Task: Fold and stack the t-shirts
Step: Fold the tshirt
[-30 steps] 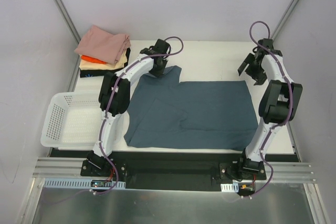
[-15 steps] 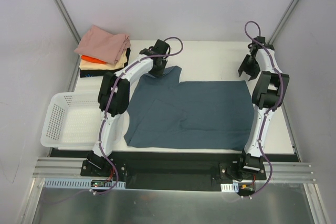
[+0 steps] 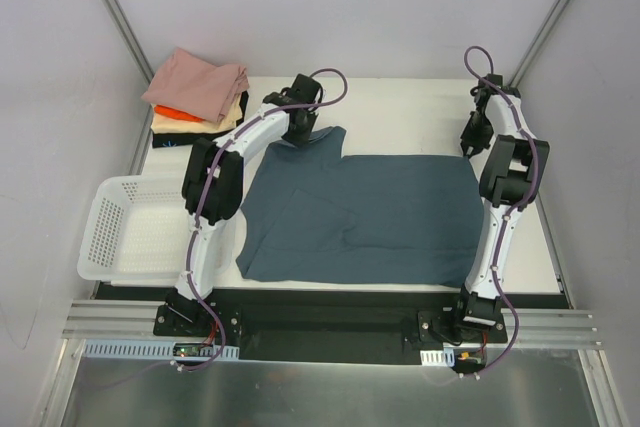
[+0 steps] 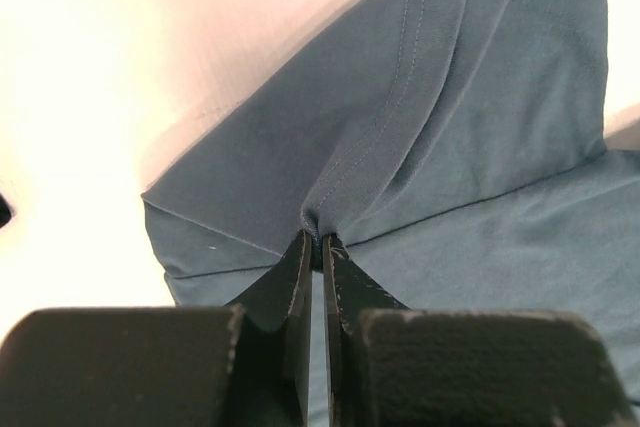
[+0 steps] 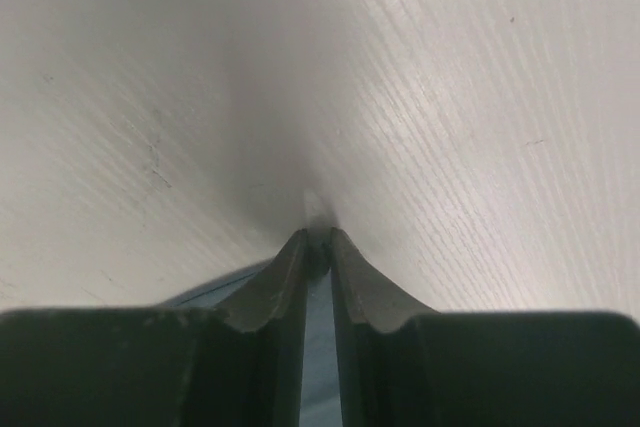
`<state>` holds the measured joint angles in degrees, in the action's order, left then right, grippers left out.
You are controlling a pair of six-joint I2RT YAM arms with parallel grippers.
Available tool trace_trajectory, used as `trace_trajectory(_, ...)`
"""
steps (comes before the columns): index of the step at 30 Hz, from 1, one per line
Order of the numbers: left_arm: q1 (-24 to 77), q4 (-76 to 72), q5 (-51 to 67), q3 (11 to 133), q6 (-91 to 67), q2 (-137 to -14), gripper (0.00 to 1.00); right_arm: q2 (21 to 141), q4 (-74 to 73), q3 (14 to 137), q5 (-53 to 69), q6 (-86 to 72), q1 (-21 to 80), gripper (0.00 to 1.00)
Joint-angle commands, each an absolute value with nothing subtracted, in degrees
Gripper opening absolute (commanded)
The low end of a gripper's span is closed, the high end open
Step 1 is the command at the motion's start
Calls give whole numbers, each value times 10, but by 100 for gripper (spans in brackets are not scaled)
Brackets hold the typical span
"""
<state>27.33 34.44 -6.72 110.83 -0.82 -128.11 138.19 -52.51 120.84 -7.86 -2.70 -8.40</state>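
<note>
Your left end effector (image 4: 320, 247) is clenched on a puckered fold of the plain slate-blue cloth t-shirt (image 3: 370, 217), which lies spread on the white counter (image 3: 400, 107). Your right end effector (image 5: 318, 239) has its jaws nearly together at the shirt's far right corner, with blue cloth in the gap; whether it grips, you cannot tell. The white plastic lattice basket (image 3: 100, 232) sits just left of the shirt. The stack of folded t-shirts (image 3: 195, 87), pink on top, lies behind the basket.

5 t-shirts (image 3: 360, 212), 1 basket (image 3: 110, 237), 2 arms (image 3: 215, 182).
</note>
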Motion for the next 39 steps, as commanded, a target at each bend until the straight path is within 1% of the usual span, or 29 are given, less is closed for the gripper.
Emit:
trace_trajectory(1,271,338,-75,1099,-18,-1236,0,1368,-550,1182,-88,-18,-83,14)
trace_trajectory(3,272,336,-76,1095,-20,-1232,0,1363,-543,1179,-85,-15,-83,6)
trace_trajectory(5,272,336,-76,1092,-20,-1228,0,1362,-538,1184,-74,-9,-83,1)
trace_trajectory(10,272,332,-78,1078,-22,-1206,0,1334,-513,1179,-52,21,-73,1)
trace_trajectory(14,272,330,-88,1053,-25,-1181,0,1268,-471,1105,-46,33,-62,1)
trace_trajectory(22,273,326,-105,982,-52,-1112,0,1178,-438,990,-52,17,-47,1)
trace_trajectory(33,297,319,-113,802,-125,-962,0,1055,-441,890,-104,7,-44,1)
trace_trajectory(39,301,321,-93,716,-185,-865,0,1015,-450,870,-111,16,-44,1)
